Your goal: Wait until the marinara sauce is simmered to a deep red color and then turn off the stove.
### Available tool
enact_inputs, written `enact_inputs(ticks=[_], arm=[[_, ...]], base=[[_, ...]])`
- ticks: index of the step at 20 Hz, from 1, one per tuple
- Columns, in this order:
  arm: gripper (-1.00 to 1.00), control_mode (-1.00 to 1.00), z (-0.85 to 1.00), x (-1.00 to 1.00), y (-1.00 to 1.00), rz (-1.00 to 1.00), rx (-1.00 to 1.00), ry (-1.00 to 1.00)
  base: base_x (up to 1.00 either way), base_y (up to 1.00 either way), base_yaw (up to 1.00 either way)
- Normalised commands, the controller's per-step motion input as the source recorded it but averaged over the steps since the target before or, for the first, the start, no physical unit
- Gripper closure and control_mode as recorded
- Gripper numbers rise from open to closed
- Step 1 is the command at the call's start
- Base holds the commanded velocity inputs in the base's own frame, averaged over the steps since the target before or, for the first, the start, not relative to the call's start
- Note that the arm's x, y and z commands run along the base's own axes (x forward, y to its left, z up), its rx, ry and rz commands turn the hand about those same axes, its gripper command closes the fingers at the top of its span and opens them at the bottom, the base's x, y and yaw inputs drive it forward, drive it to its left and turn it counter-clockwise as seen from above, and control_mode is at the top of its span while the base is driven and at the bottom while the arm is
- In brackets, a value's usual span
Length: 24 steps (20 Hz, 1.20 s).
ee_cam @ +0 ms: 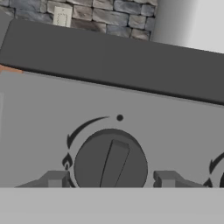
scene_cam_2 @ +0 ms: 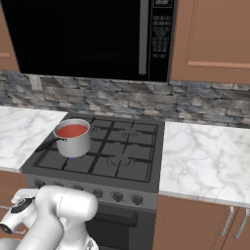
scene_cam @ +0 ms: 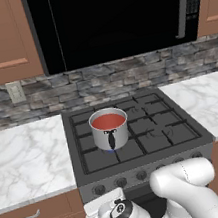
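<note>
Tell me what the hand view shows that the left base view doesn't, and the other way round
Hand view alone: a close look at one stove knob, its ridge tilted slightly right of upright, the flame markings around it, and the gripper with a fingertip on either side of the knob, not yet touching it.

Left base view alone: the marinara sauce, red, in the steel pot on the front left burner, and the black microwave.

Both: the stove and the stone backsplash.

The stove [scene_cam: 138,149] sat at frame centre between marble counters [scene_cam: 23,156], its black grates carrying a steel pot [scene_cam: 109,129] at the left.
</note>
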Motion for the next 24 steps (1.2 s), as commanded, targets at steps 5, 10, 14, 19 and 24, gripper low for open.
enact_inputs(ticks=[5,10,14,19,24], arm=[[1.0,-1.0,0.0,0.0,0.0,0.0,0.0,0.0],[1.0,-1.0,0.0,0.0,0.0,0.0,0.0,0.0],[1.0,-1.0,0.0,0.0,0.0,-0.01,0.06,0.01],[1.0,-1.0,0.0,0.0,0.0,-0.08,0.25,0.07],[1.0,-1.0,0.0,-0.02,-0.03,-0.15,0.37,0.11]], base=[[0.0,0.0,0.0],[0.0,0.0,0.0],[0.0,0.0,0.0],[0.0,0.0,0.0],[0.0,0.0,0.0]])
